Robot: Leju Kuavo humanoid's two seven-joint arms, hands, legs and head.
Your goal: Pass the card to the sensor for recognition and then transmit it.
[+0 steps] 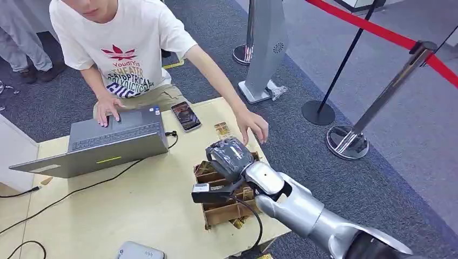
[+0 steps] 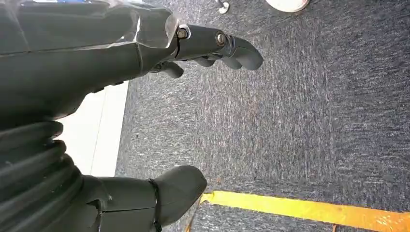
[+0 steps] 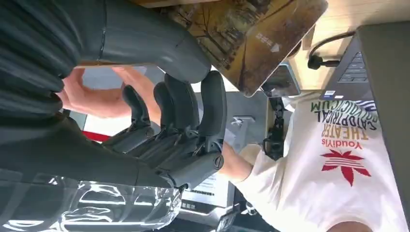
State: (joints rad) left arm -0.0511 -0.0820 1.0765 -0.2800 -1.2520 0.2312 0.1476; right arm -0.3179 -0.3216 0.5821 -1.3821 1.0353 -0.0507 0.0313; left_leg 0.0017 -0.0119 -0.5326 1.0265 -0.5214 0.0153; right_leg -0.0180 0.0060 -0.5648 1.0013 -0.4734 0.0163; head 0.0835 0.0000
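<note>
My right hand hovers low over the far end of an open cardboard box that holds cards. Up close, a brown picture card stands against the thumb of my right hand. The curled fingertips reach the card's edge, and I cannot tell whether it is gripped. My left hand hangs over dark carpet with its thumb and fingers apart and nothing in it. A grey flat device lies at the table's near edge.
A person sits behind the table with one hand just beyond my right hand and the other on an open laptop. A phone and a loose card lie near the far edge. Cables cross the tabletop. Stanchions stand on the right.
</note>
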